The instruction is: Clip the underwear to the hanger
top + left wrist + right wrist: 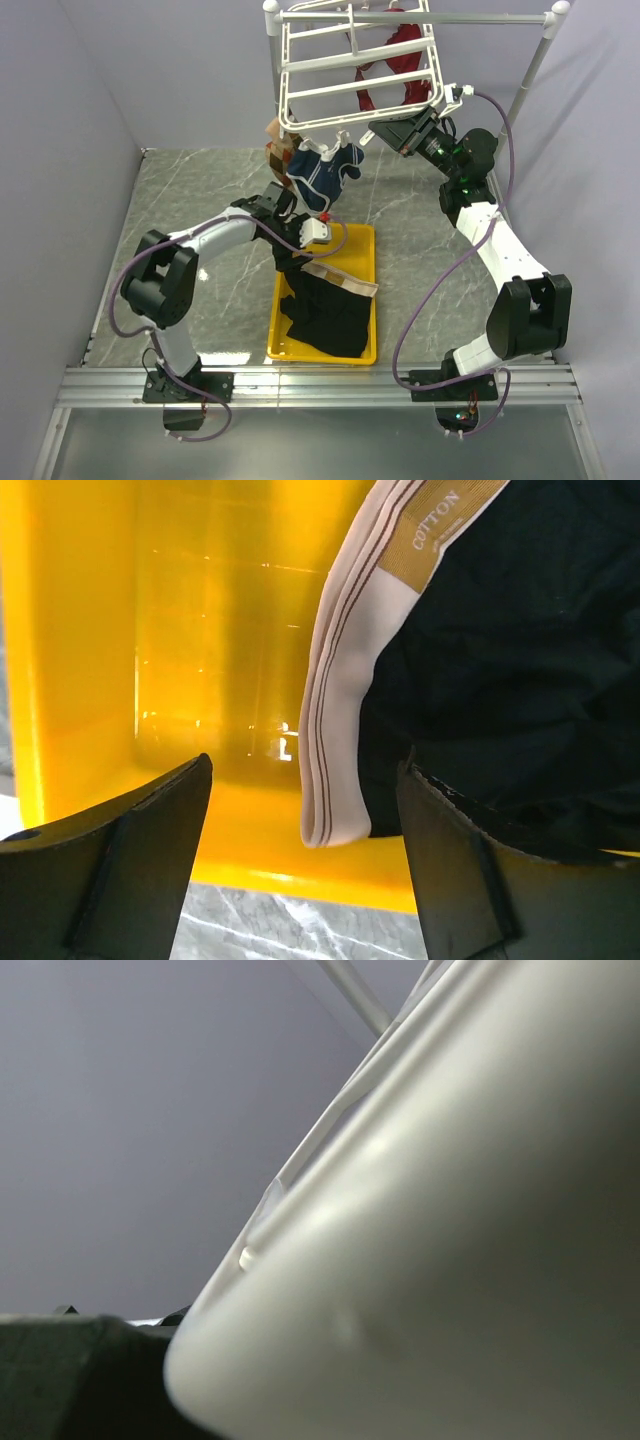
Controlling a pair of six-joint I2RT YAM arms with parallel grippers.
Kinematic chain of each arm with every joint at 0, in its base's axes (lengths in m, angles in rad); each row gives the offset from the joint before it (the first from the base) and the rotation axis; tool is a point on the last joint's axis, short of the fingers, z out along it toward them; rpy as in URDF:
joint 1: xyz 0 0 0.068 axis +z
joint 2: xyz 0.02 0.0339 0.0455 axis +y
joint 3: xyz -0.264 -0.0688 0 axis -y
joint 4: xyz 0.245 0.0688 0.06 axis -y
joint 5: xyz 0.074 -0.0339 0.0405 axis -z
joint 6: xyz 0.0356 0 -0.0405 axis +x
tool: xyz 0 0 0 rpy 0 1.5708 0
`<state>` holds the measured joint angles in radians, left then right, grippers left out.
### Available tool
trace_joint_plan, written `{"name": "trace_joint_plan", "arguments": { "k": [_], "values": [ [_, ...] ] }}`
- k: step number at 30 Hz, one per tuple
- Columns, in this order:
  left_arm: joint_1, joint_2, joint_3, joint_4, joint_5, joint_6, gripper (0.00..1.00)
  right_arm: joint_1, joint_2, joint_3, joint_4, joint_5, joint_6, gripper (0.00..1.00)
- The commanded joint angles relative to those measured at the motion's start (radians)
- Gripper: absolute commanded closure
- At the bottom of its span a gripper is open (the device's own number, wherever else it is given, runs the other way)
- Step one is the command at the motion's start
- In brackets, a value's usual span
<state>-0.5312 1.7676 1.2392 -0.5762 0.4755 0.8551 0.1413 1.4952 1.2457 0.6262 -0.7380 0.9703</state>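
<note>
Underwear (520, 660) in yellow tray (80, 630): left gripper (305, 770) jaws apart astride waistband (345, 700); pinch band squarely before lifting; right gripper (405, 133): grip cannot be told

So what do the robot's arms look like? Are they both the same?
Yes, they're twins. The left arm and right arm are made of white tubes joined by chunky black round joints. A purple cable loops along each one. The left gripper has two flat black fingers. A small green light glows near the right arm's wrist.

A grey marbled table (200, 190) carries a yellow tray (356, 248) lying flat near its middle.
</note>
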Motion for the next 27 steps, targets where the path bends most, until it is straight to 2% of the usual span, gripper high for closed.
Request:
{"name": "trace_joint_plan", "arguments": {
  "k": [1,9,14,21,27],
  "values": [
    [-0.013,0.041,0.081,-0.046,-0.018,0.038,0.21,0.0,0.02,0.054,0.012,-0.014,-0.008,1.0],
    [-0.027,0.124,0.187,-0.191,-0.029,0.102,0.27,0.001,0.025,0.064,0.006,-0.011,-0.015,1.0],
    [-0.035,0.141,0.198,-0.276,-0.021,0.139,0.29,0.0,0.028,0.069,0.006,-0.011,-0.016,1.0],
    [-0.035,0.188,0.23,-0.29,-0.057,0.117,0.37,0.0,0.03,0.064,0.009,-0.009,-0.015,1.0],
    [-0.033,0.208,0.253,-0.258,-0.032,0.07,0.49,-0.002,0.03,0.066,0.013,-0.012,-0.015,1.0]
  ]
}}
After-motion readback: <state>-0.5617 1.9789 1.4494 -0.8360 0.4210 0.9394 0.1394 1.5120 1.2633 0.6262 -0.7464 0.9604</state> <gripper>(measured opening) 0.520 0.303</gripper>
